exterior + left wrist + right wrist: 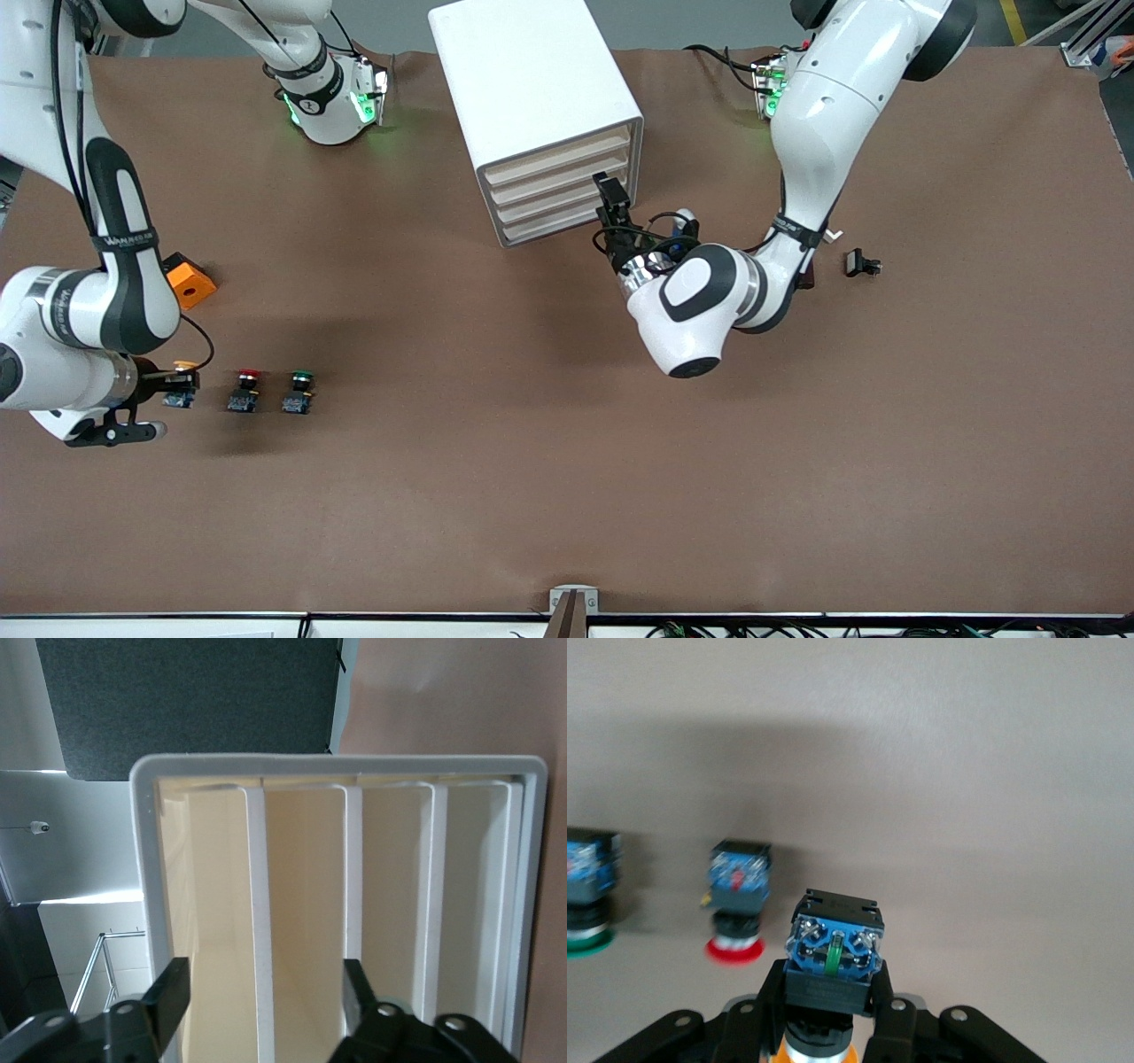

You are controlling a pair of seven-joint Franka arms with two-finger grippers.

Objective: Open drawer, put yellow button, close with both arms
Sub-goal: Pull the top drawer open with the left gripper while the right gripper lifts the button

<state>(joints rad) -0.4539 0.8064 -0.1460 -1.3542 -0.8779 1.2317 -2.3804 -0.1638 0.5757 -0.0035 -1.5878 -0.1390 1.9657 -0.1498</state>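
Note:
The yellow button, orange-yellow cap on a black body with a blue base, is at the right arm's end of the table, in line with two other buttons. My right gripper is shut on its black body. The white cabinet shows four cream drawers, all pushed in; the drawer is the uppermost. My left gripper hangs open right in front of the drawer fronts, its fingers astride the white lip between the uppermost drawer and the second one, holding nothing.
A red-capped button and a green-capped button stand beside the yellow one, toward the table's middle. An orange block lies by the right arm's elbow. A small black part lies near the left arm.

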